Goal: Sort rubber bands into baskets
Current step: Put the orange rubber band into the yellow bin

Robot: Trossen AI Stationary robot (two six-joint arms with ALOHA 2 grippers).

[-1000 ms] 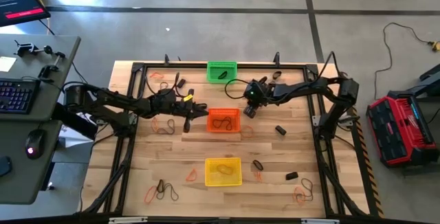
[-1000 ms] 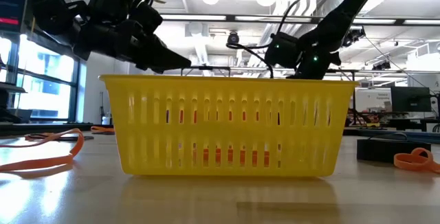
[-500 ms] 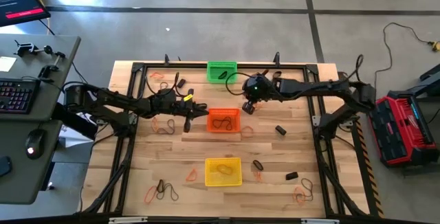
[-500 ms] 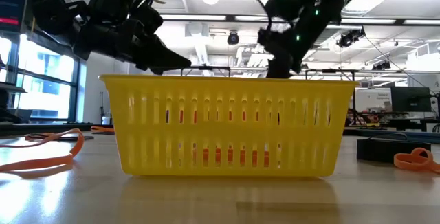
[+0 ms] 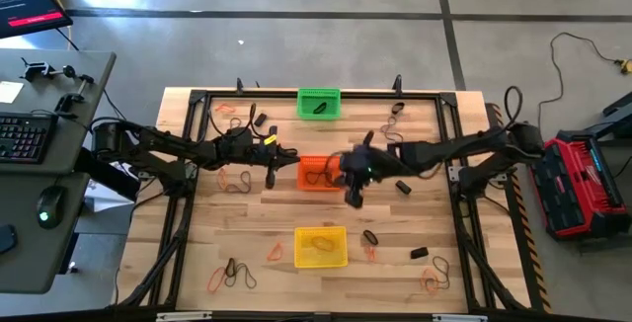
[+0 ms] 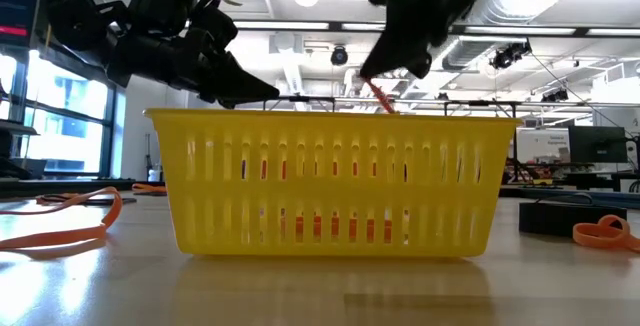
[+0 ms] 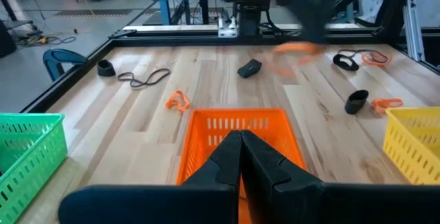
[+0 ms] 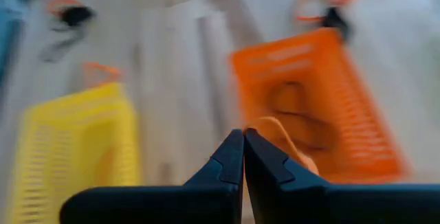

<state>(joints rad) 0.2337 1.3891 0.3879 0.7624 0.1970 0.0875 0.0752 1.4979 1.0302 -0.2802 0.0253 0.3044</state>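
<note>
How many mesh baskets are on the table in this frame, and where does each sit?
3. The green basket sits at the far edge of the table, the orange basket in the middle between the two grippers, and the yellow basket toward the near edge. None looks hidden.

Three baskets (image 5: 321,173), two arms (image 5: 178,148)

table (image 5: 425,223): pale wood planks, smooth | baskets (image 6: 325,181): glossy plastic mesh
</note>
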